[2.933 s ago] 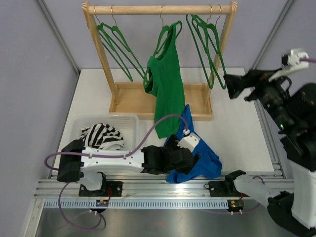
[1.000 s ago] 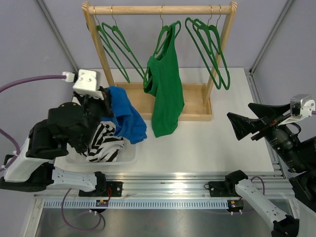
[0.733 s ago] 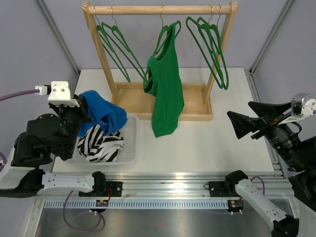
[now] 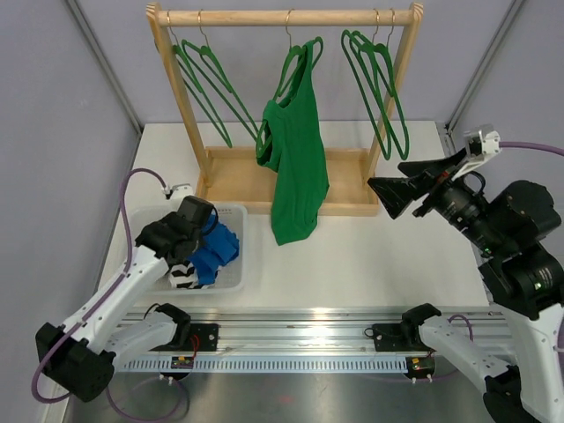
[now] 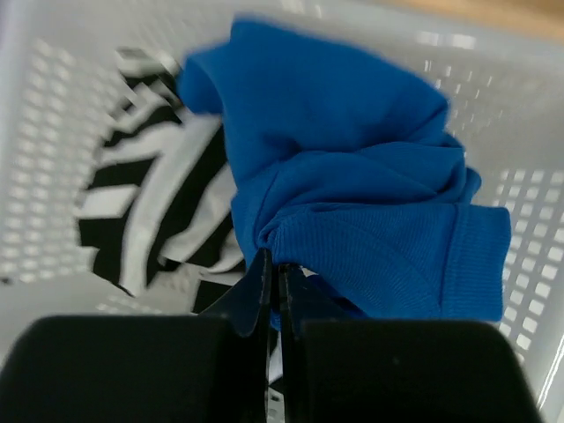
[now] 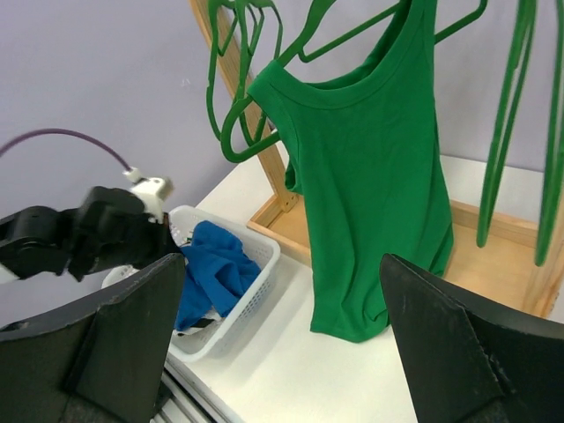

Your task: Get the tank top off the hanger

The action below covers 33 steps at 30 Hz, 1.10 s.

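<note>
Tank top (image 4: 295, 167) hangs well ahead of right gripper's (image 4: 384, 174) spread fingers (image 6: 132, 344) (left gripper (image 5: 270, 264) clenched).

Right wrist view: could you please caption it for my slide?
Open right gripper faces the green tank top on its hanger; blue garment lies in the white basket.

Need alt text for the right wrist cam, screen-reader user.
Green tank top hangs on a green hanger from a wooden rack, centre frame, between the dark fingers of the open right tool. Lower left, the left arm reaches into a white basket holding a blue garment.
</note>
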Available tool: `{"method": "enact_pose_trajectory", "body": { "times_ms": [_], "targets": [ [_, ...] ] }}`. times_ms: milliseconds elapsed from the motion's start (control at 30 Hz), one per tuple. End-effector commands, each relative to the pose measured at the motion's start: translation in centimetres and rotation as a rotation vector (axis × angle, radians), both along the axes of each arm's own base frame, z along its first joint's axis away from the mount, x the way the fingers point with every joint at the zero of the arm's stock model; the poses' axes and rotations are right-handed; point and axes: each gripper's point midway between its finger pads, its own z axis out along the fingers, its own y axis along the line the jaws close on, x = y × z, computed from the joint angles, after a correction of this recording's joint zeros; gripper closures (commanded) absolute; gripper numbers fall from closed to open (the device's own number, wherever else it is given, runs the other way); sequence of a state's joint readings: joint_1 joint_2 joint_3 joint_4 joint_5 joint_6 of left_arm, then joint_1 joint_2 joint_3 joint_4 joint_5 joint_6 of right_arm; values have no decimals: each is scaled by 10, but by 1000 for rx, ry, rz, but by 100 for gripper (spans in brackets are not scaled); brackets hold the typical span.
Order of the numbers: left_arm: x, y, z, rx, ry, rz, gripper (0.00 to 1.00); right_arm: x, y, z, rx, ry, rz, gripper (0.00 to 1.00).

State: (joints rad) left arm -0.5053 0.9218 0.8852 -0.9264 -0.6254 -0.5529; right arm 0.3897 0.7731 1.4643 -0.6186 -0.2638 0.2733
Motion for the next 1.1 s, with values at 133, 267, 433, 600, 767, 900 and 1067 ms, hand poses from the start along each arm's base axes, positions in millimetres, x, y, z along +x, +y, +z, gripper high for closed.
{"method": "enact_pose_trajectory", "body": {
  "times_ms": [133, 267, 433, 600, 767, 900, 1067],
  "targets": [
    [0, -51, -30, -384, 63, 6, 100, 47, 25, 7, 36, 83, 23, 0],
    [-8, -58, -45, -576, 44, 79, 100, 70, 41, 32, 118, 77, 49, 1],
    [-13, -46, -15, -622, -109, 115, 66, 107, 65, 51, 231, 118, 85, 0],
    [-21, -35, 36, -569, -191, 48, 1, 143, 99, 40, 188, 173, 52, 0],
    [-30, -37, 104, -534, -314, -141, 1, 177, 116, 41, 139, 175, -61, 4],
    [-36, -42, 123, -416, -331, -343, 1, 211, 145, 13, -7, 180, -171, 8],
    [-42, -37, 120, -332, -395, -424, 1, 233, 155, 25, -79, 105, -285, 12]
  ]
}}
